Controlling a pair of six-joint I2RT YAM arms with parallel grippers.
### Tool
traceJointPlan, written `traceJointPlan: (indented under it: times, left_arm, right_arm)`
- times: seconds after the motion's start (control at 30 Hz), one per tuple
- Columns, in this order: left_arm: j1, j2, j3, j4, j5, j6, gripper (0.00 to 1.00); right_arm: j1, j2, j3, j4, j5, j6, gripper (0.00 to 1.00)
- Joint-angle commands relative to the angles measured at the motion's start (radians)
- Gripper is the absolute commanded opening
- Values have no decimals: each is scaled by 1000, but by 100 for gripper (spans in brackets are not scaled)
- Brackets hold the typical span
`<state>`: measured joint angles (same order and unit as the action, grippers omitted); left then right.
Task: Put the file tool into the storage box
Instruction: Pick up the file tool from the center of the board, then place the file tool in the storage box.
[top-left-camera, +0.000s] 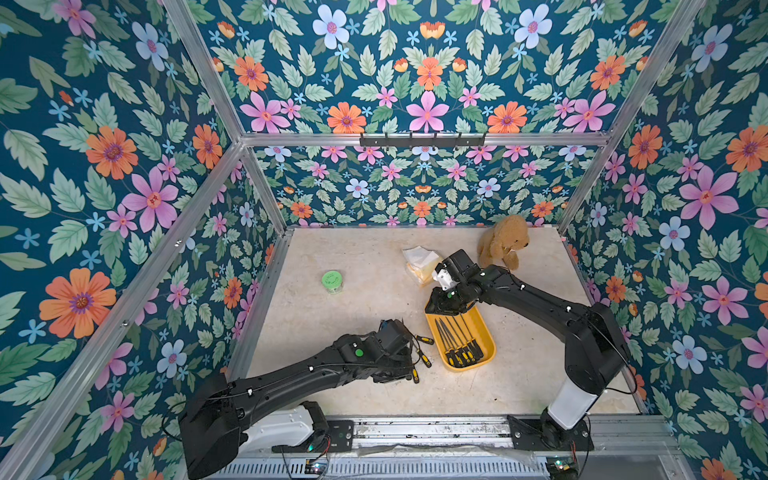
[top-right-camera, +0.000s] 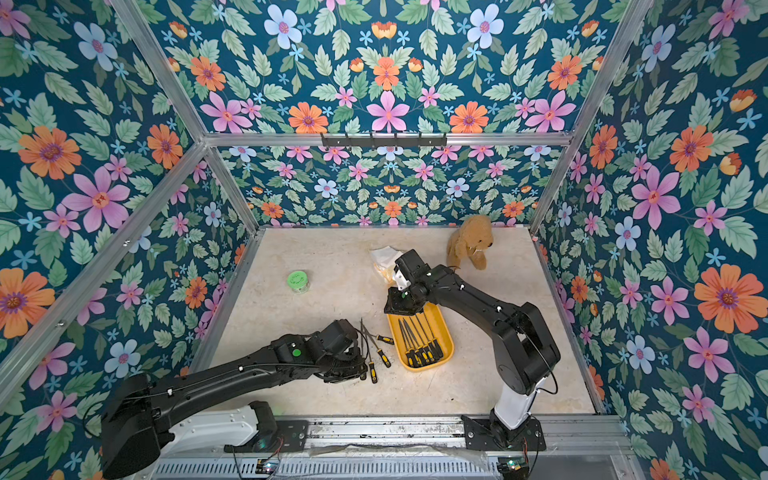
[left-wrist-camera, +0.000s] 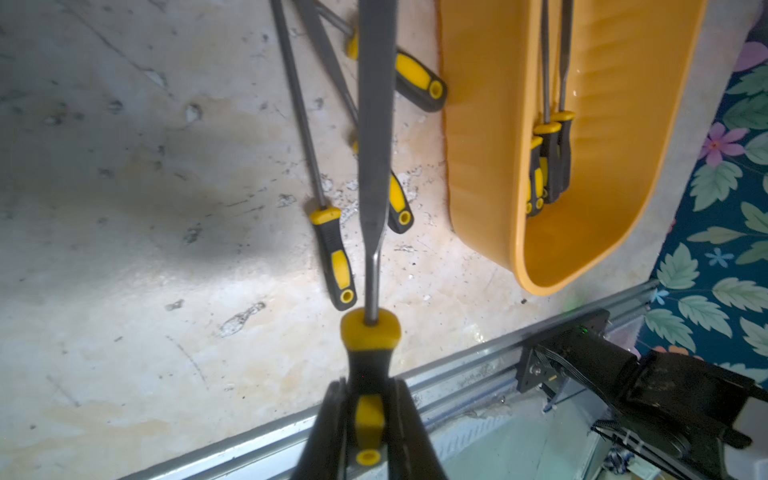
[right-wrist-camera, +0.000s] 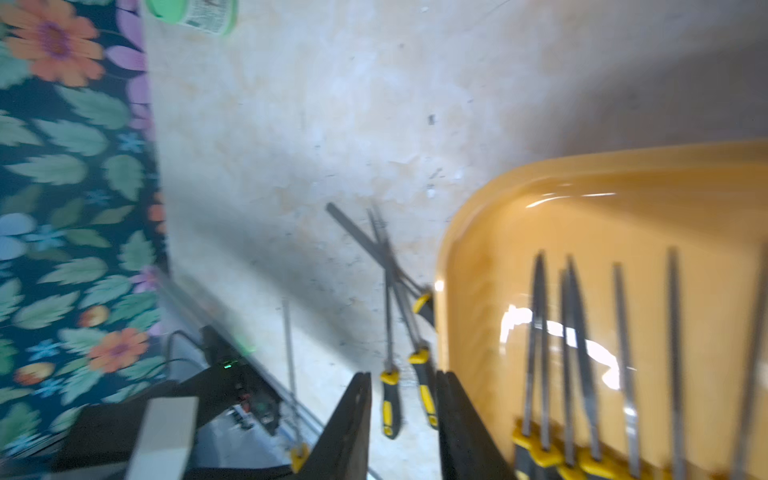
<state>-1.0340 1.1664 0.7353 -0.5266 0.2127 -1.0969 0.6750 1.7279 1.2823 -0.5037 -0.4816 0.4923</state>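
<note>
My left gripper is shut on the black and yellow handle of a file tool, whose grey blade reaches out over the loose files on the table. The loose files lie just left of the yellow-orange storage box, which shows in both top views. Several files lie side by side inside it. My right gripper hangs over the box's far end. In the right wrist view it stands open with nothing between its fingers, beside the box rim.
A green-lidded jar stands at the left middle. A tissue pack and a brown plush dog sit at the back, behind the right arm. An aluminium rail runs along the front edge. Flowered walls close in three sides.
</note>
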Motion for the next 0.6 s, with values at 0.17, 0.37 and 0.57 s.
traceJointPlan:
  times: [0.17, 0.37, 0.57]
  left_arm:
    - [2, 31, 16, 54, 37, 48, 0]
    - [2, 30, 12, 68, 39, 49, 0]
    - [2, 24, 13, 77, 42, 51, 0]
  right_arm:
    - [33, -24, -95, 272, -203, 168, 33]
    - [55, -19, -129, 280, -215, 173, 33]
    - [66, 13, -129, 248, -191, 160, 31]
